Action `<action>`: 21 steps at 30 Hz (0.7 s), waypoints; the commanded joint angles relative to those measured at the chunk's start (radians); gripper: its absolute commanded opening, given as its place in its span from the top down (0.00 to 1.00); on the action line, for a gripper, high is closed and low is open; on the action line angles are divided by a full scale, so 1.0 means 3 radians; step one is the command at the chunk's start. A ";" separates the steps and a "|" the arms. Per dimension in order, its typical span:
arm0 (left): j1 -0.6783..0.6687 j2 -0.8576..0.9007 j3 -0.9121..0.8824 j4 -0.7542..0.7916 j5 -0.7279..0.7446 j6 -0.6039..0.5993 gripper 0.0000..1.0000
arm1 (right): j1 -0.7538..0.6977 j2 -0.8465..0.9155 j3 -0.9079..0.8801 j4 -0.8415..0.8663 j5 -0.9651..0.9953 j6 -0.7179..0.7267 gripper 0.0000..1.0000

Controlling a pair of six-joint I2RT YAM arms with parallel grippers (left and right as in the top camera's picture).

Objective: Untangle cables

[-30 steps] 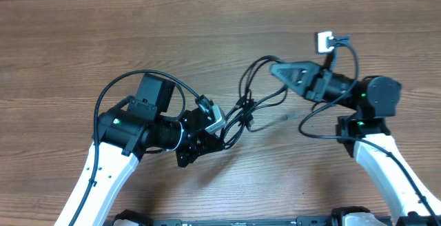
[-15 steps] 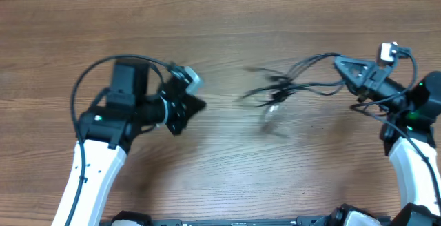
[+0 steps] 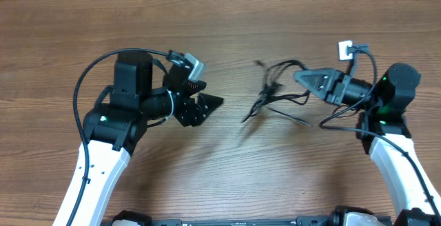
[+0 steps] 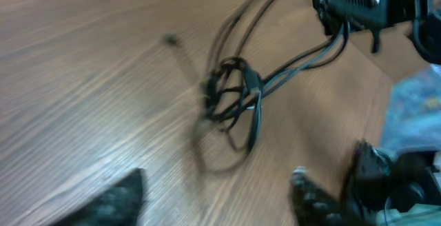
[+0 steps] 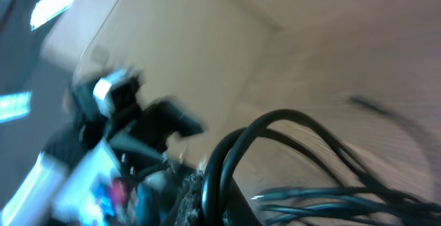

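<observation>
right gripper (image 3: 301,77) clamping down on the cables (image 3: 270,94), left gripper (image 3: 209,107) hanging near them, jaws spread apart

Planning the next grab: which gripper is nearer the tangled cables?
Right. The right gripper pinches the cables at their right end; the left gripper hangs open, apart from them on their left.

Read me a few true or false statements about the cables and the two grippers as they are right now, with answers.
1. The left gripper is open and empty. True.
2. The right gripper is open, away from the cables. False: it is shut on them.
3. The cables sit between the two grippers. True.
4. The cables lie in separate straight lines. False: they are bunched in a tangle.
</observation>
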 commanded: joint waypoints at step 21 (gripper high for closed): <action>-0.0465 0.0289 0.0020 0.0579 0.0314 0.1195 0.00 | 0.0509 -0.0029 0.0053 0.0781 -0.0472 0.1579 0.96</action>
